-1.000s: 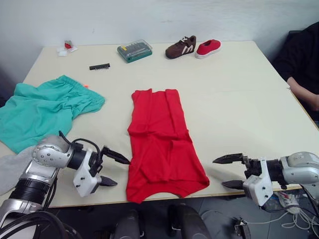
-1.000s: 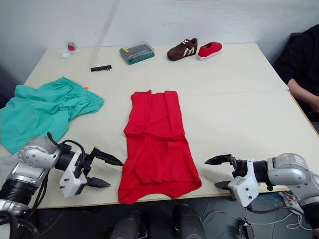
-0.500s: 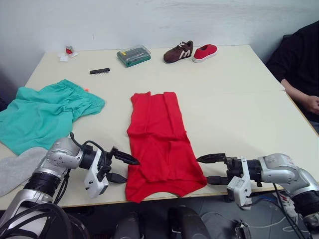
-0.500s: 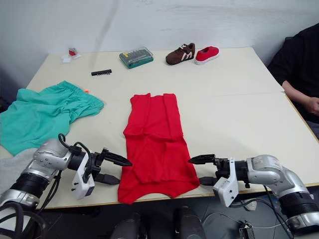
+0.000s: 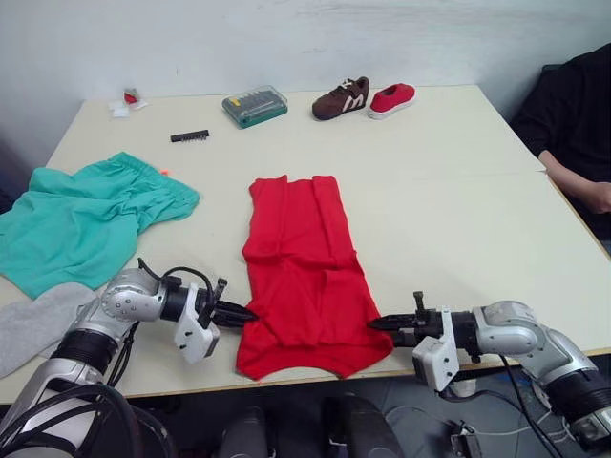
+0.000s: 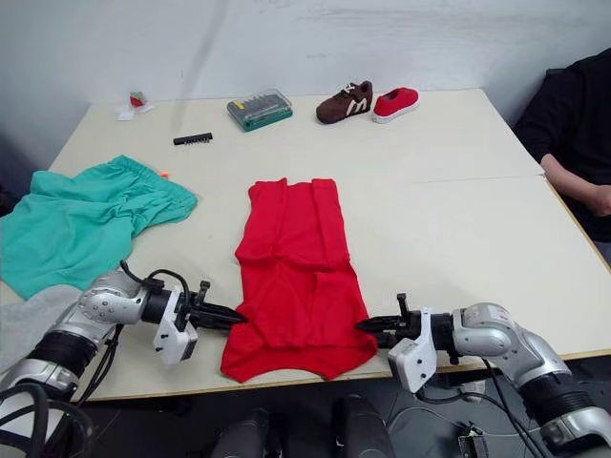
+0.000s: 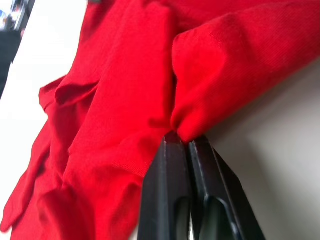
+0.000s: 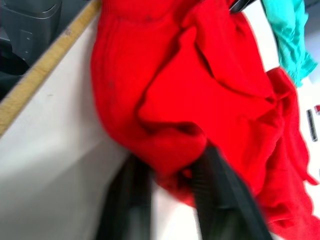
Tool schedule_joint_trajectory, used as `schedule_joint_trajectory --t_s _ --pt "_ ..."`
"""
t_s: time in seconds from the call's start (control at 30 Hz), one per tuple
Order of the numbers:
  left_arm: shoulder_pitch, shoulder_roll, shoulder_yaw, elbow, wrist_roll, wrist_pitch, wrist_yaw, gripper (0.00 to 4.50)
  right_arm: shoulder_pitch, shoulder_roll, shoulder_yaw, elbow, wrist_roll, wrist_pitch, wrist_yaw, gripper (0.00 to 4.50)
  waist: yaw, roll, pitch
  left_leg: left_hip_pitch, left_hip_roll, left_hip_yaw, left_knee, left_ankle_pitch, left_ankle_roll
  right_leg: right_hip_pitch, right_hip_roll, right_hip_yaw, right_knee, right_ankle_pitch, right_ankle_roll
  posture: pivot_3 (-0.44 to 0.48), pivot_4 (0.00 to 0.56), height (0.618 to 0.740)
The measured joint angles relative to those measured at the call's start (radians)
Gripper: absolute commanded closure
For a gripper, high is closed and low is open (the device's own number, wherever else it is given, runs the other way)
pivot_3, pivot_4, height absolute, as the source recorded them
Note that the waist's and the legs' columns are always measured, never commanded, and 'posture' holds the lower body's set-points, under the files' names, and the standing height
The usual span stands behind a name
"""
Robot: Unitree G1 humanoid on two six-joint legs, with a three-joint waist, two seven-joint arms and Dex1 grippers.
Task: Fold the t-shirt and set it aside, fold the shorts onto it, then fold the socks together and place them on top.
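Note:
The red t-shirt point(image 5: 301, 272), folded into a long strip, lies in the middle of the table with its neckline toward the near edge. My left gripper point(image 5: 244, 313) is shut on the shirt's near left corner, and the left wrist view shows the red cloth pinched between its fingertips point(image 7: 176, 145). My right gripper point(image 5: 378, 323) is shut on the near right corner, with a fold of red fabric point(image 8: 175, 135) between its fingers. The teal shorts point(image 5: 81, 219) lie crumpled at the left. A grey sock point(image 5: 33, 324) lies at the near left edge.
At the back of the table stand a brown shoe point(image 5: 342, 97), a red shoe point(image 5: 392, 96), a green bit case point(image 5: 255, 105), a black bit strip point(image 5: 190, 135) and a small red-white item point(image 5: 126, 99). A person in black point(image 5: 578, 124) sits at the right.
Both grippers moved inward along the near edge to the shirt's near corners and went from open to shut on the fabric.

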Motion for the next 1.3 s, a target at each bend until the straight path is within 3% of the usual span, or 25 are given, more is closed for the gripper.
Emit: schedule_joint_trajectory --t_s 0.23,0.33,0.57,0.77,0.87,1.13,1.3 --pt "0.019 0.007 0.04 -0.248 -0.191 0.499 -0.028 4.5 -0.009 -0.043 -0.029 -0.222 0.249 0.318 0.08 4.47 0.001 0.0 0.001 -0.008 0.0 -0.002 0.001 0.002 -0.004 -0.005 0.0 -0.001 0.0 0.0 0.0 0.0 0.15 0.74" --pt "0.059 0.079 0.084 -0.435 -0.273 0.652 -0.075 4.5 -0.003 -0.096 -0.083 -0.377 0.384 0.534 0.109 4.47 -0.003 0.001 0.001 -0.011 0.0 -0.003 0.001 0.003 -0.006 -0.008 0.0 -0.001 0.0 -0.001 0.001 0.0 0.15 0.74" --pt "0.274 0.219 0.115 -0.676 -0.338 0.766 -0.231 4.5 0.185 -0.252 -0.149 -0.673 0.606 0.846 0.239 4.47 0.004 0.0 0.002 -0.013 0.0 -0.005 -0.002 0.001 -0.008 -0.01 0.001 -0.003 -0.001 -0.007 0.001 0.0 0.15 0.74" --pt "0.344 0.259 0.161 -0.782 -0.385 0.838 -0.304 4.5 0.317 -0.305 -0.254 -0.794 0.731 0.991 0.307 4.47 0.015 0.0 0.002 -0.013 0.0 -0.005 -0.001 -0.003 -0.002 -0.009 0.0 -0.002 -0.003 -0.006 0.002 0.0 0.15 0.74" --pt "0.455 0.318 0.172 -0.821 -0.412 0.856 -0.376 4.5 0.431 -0.335 -0.316 -0.839 0.782 1.06 0.346 4.47 0.011 0.0 0.002 -0.012 0.0 -0.005 -0.005 -0.003 -0.003 -0.009 0.001 -0.003 -0.004 -0.007 0.001 0.0 0.15 0.74" --pt "0.465 0.293 0.205 -0.869 -0.433 0.919 -0.389 4.5 0.461 -0.339 -0.401 -0.911 0.874 1.197 0.372 4.47 0.026 -0.001 0.003 -0.013 0.0 -0.005 -0.004 -0.003 -0.003 -0.01 0.001 -0.002 -0.004 -0.007 0.001 0.0 0.15 0.74" --pt "0.234 0.149 0.222 -0.768 -0.475 1.156 -0.243 4.5 0.238 -0.242 -0.39 -0.788 0.872 1.273 0.289 4.47 0.027 -0.004 0.005 -0.014 -0.001 -0.005 -0.002 0.0 0.0 -0.009 0.002 -0.002 -0.005 -0.006 0.001 0.0 0.15 0.74"
